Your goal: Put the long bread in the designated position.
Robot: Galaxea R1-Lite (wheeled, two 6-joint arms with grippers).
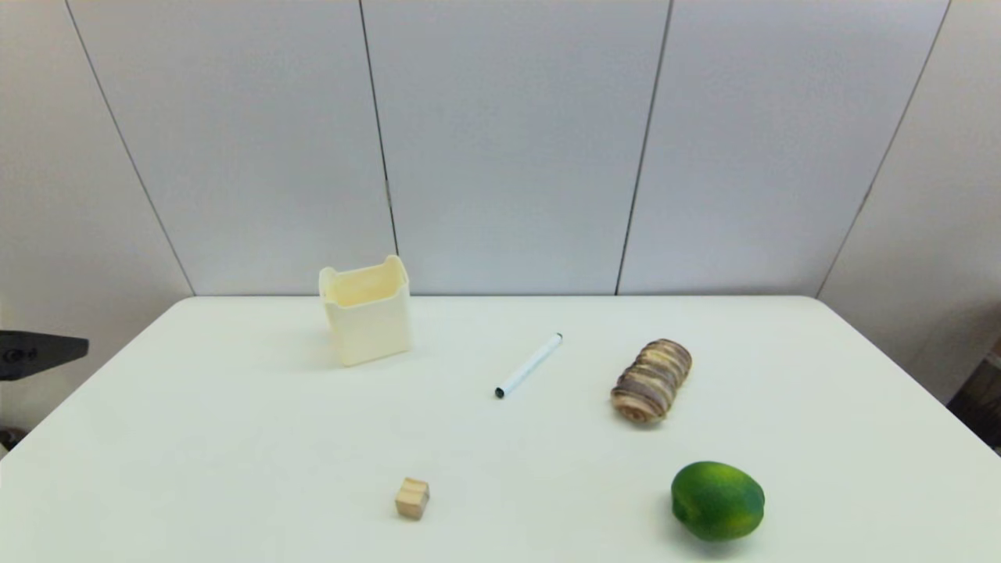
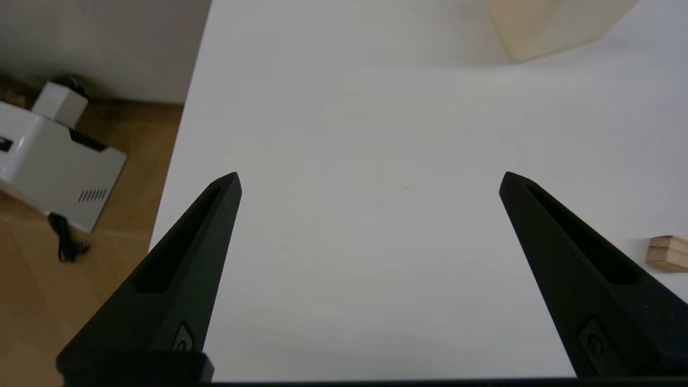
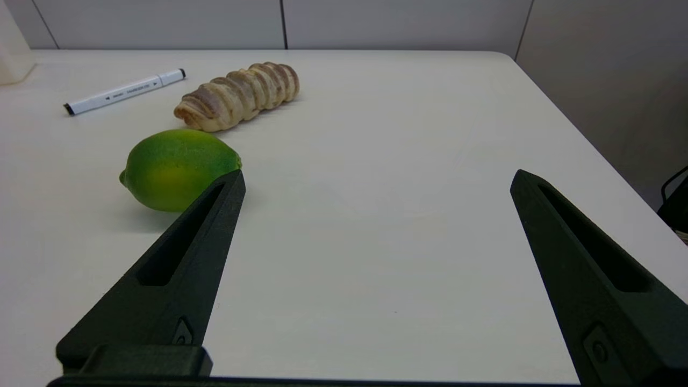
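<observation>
The long bread [image 1: 651,381], a ridged brown and tan roll, lies on the white table right of centre; the right wrist view shows the long bread [image 3: 238,96] beyond a green lime [image 3: 179,168]. Only the tip of my left gripper appears in the head view. My right gripper [image 3: 376,180] stands open over bare tabletop near the table's front right, well short of the bread, with nothing between its fingers. My left gripper [image 2: 370,180] is open too, above bare tabletop by the left table edge. The designated position carries no mark that I can pick out.
A cream square-sided cup [image 1: 366,310] stands at the back left. A white pen [image 1: 529,365] lies left of the bread. A small wooden cube [image 1: 412,498] sits near the front, and the lime [image 1: 717,500] sits in front of the bread. A grey wall closes the back.
</observation>
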